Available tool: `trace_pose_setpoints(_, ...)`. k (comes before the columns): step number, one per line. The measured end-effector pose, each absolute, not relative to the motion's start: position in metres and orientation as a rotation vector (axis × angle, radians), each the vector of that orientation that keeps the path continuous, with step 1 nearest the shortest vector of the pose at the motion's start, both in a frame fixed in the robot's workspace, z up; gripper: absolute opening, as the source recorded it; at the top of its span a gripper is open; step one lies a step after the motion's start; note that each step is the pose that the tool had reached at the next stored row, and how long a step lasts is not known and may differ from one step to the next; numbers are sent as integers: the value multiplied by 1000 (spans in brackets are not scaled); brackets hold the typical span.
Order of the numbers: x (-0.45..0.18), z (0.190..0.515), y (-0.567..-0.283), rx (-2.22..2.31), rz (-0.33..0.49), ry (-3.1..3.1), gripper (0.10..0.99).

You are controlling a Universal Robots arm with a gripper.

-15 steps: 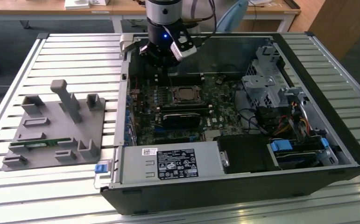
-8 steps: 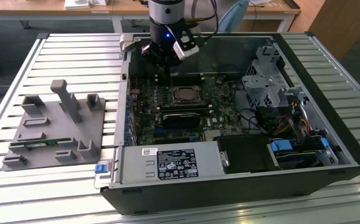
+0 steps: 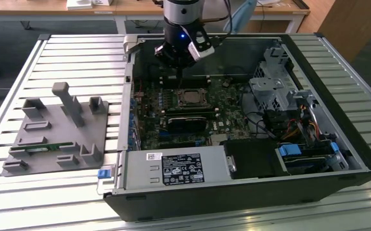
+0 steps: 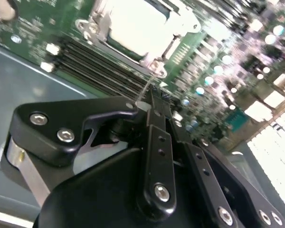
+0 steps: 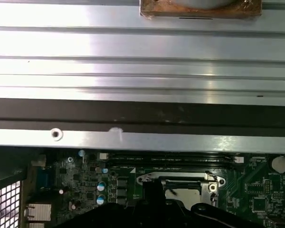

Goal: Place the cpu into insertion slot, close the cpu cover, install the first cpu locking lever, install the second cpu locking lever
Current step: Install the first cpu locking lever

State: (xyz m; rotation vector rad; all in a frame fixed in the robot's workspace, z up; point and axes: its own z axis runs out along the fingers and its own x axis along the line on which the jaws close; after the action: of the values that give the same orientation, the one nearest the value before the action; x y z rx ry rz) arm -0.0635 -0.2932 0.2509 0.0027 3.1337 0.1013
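Black gripper (image 4: 149,107) up close in the second wrist view — matte linkage arms pinned with shiny silver screws; in the exterior view, a grey arm column, blue light glowing.

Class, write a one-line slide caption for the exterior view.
Black robot gripper poised above the silver-rimmed square CPU socket on the green circuit board inside an open black computer case.

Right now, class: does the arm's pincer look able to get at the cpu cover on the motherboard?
Probably yes: the pincer hangs just above the cpu cover inside the open computer case, with nothing between them.
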Motion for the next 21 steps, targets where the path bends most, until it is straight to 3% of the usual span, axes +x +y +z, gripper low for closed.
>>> trace_pose_setpoints(21, -41, 233, -294, 3, 165, 3132, 106)
